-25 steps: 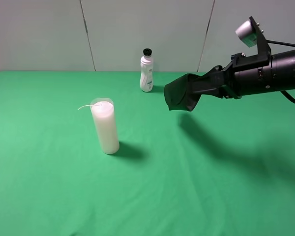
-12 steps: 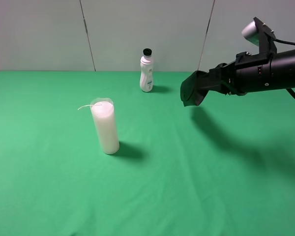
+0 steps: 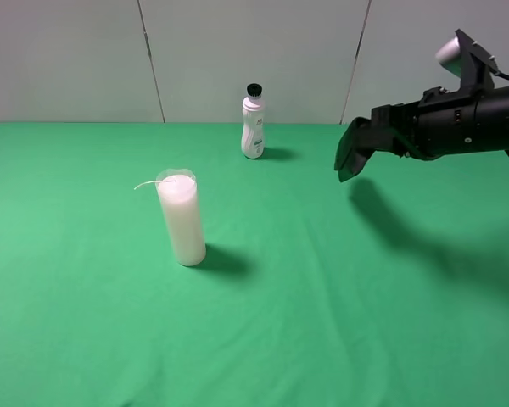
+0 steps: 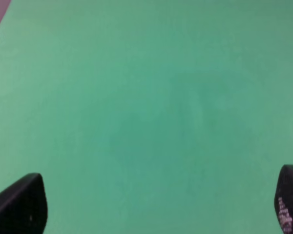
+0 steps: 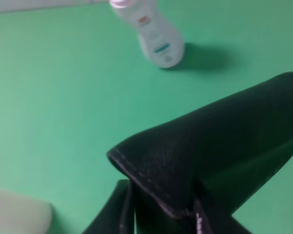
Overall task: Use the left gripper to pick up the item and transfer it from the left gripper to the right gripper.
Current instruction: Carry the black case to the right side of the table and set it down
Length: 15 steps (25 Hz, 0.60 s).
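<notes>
Green cloth (image 3: 322, 322) covers the table under me, with a pale panelled wall (image 3: 68, 59) behind it. My right gripper (image 3: 383, 140) hangs above the far right part of the cloth with its jaws clamped on the item (image 3: 352, 151). The black pouch sticks out past my fingers and droops a little at its free end, well clear of the surface. My left gripper (image 4: 154, 204) stands wide, one fingertip at each edge of its wrist view and only bare cloth between them. It does not show in the high view at all. I judge the handover done, since the pouch rests in the right jaws alone. What remains is to hold it firmly and keep it level. I grip it near one end only, so a quick swing could work it loose. The white bottle (image 3: 254, 123) with the black cap stands near the back edge, nearest to the pouch but apart from it. The tall candle (image 3: 181, 218) stands well off to the left. Neither is in my way.
</notes>
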{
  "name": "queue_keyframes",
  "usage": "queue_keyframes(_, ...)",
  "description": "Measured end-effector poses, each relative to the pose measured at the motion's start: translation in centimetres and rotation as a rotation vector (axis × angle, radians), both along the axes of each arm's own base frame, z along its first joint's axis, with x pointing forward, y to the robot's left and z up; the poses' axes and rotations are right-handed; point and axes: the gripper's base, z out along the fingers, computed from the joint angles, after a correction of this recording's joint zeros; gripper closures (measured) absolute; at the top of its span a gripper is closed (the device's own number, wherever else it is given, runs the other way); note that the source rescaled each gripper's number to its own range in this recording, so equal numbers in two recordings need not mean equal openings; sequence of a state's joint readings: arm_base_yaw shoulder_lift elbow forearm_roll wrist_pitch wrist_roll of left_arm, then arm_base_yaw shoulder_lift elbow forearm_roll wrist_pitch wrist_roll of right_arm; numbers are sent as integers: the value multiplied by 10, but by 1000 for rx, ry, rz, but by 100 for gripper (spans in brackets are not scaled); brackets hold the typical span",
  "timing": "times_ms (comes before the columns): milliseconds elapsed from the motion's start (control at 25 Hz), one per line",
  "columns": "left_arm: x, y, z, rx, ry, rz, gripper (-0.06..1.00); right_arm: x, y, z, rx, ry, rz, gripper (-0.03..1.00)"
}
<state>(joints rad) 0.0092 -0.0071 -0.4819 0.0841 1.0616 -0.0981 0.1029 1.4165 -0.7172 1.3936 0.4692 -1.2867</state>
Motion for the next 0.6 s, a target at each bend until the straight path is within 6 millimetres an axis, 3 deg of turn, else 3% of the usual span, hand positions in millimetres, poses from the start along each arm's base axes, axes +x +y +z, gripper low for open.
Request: queue_keyframes(600,0,0,0,0,0,0,8,-5,-17,-9,-308,10,39,96)
